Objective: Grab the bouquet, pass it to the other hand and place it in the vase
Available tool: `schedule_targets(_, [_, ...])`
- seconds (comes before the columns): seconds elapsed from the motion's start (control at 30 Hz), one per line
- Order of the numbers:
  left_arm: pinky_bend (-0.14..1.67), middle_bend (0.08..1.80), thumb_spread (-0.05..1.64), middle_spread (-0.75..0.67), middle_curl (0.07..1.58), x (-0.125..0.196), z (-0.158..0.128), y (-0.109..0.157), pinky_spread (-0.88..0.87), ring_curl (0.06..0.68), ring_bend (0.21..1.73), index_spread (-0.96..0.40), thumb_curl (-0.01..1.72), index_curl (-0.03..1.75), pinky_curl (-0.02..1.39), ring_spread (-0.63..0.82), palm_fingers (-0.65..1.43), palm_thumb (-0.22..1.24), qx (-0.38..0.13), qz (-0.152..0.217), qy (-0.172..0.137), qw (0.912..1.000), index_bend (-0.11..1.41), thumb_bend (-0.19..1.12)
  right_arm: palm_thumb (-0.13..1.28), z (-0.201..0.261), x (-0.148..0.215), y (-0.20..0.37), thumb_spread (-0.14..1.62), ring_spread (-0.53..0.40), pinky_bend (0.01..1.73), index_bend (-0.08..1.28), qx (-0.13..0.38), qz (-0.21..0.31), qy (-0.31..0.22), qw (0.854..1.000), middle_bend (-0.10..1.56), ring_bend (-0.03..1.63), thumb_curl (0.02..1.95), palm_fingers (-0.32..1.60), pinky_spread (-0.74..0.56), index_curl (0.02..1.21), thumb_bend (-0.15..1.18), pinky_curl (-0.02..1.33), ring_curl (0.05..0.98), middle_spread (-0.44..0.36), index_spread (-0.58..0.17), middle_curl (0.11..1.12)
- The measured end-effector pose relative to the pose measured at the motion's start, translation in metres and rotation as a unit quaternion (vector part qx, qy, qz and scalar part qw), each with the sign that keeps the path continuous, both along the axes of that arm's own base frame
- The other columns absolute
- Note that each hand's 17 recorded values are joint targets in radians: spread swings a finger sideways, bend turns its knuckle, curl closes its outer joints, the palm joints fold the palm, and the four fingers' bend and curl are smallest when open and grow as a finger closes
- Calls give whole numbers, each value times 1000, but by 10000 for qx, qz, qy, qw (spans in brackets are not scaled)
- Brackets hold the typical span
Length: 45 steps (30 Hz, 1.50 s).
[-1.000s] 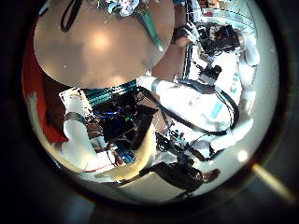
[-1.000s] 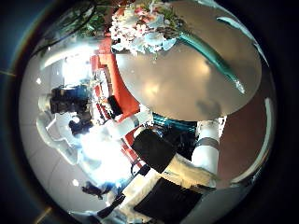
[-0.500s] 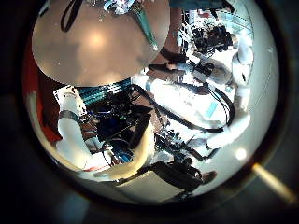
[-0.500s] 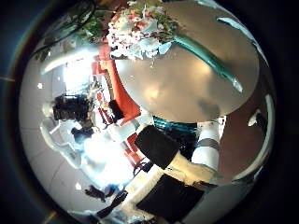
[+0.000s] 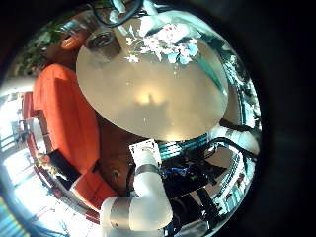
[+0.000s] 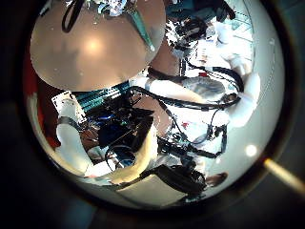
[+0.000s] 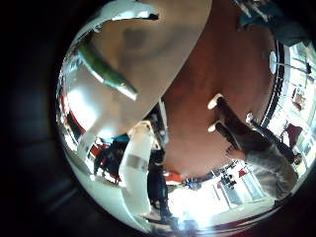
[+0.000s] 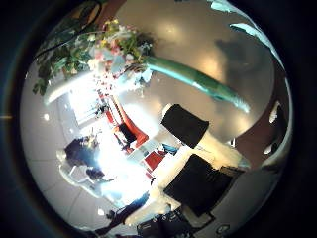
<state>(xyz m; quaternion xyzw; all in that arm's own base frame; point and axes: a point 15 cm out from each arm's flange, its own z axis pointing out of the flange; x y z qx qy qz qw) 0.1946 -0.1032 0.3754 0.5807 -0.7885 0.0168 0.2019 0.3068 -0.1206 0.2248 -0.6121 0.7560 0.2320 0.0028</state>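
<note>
The bouquet (image 5: pixel 163 39), a bunch of small blossoms on long stems, lies on the round table (image 5: pixel 148 99) near its far edge. A round-rimmed vessel (image 5: pixel 99 41), which looks like the vase, stands on the table beside it. In the right thumb side palm view the flower heads (image 8: pixel 114 50) and stems (image 8: pixel 193 79) loom large, close to that palm. The stems' cut ends (image 7: pixel 126 89) show in the right little finger side palm view. My right hand (image 6: pixel 195 29) hangs on its arm (image 6: pixel 191 91) beside the table's rim. Part of my left hand shows.
A long sofa (image 5: pixel 64 109) curves round one side of the table. Two dark pads sit on my right hand's fingers. My left arm (image 5: pixel 138 197) rises from its stand below the table's edge.
The bouquet has grown larger in the right thumb side palm view, so that palm has come closer to it. In the left thumb side palm view the right hand has shifted toward the table.
</note>
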Motion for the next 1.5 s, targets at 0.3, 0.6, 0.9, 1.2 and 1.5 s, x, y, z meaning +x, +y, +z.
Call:
schedule_targets(0.3, [181,190,1117,458,306,2,8,-4,572,210,414,27,302,390,250,594,88,251,-138,11,-81,9999,192,-22,520,-50,-9,22,1114,-163,734,186,-3,167,148,9998,464,939,379,513,177,350,-21,-4,224,-96,-264,435])
schedule_targets(0.6, [180,188,1118,458,304,1,9,-7,572,209,410,26,302,394,246,594,91,251,-165,-35,-73,9998,193,-22,513,-42,-18,31,1110,-172,749,188,-206,359,-41,9991,493,963,384,496,140,376,-24,-5,244,-100,-265,460])
schedule_targets(0.9, [180,190,1118,458,306,-3,9,-8,572,209,408,26,302,394,244,594,92,251,-175,-136,-102,9997,192,-22,492,-43,-50,51,1107,-183,767,192,-252,496,-18,9984,511,978,383,484,130,397,-24,-6,262,-102,-260,478])
schedule_targets(1.2, [180,189,1118,457,307,-8,8,-9,571,209,406,26,302,396,242,594,93,251,-187,-217,-119,9995,194,-22,491,-61,-55,53,1106,-176,777,197,-308,362,-3,9989,523,962,384,470,127,417,-23,-6,268,-102,-262,493])
schedule_targets(1.5, [179,189,1118,457,306,-7,6,-9,571,208,403,26,302,399,240,594,96,251,-190,-217,-134,9995,194,-22,533,-69,-43,51,1096,-192,767,209,-470,278,-177,9984,537,982,393,513,86,442,-15,-10,281,-111,-272,508])
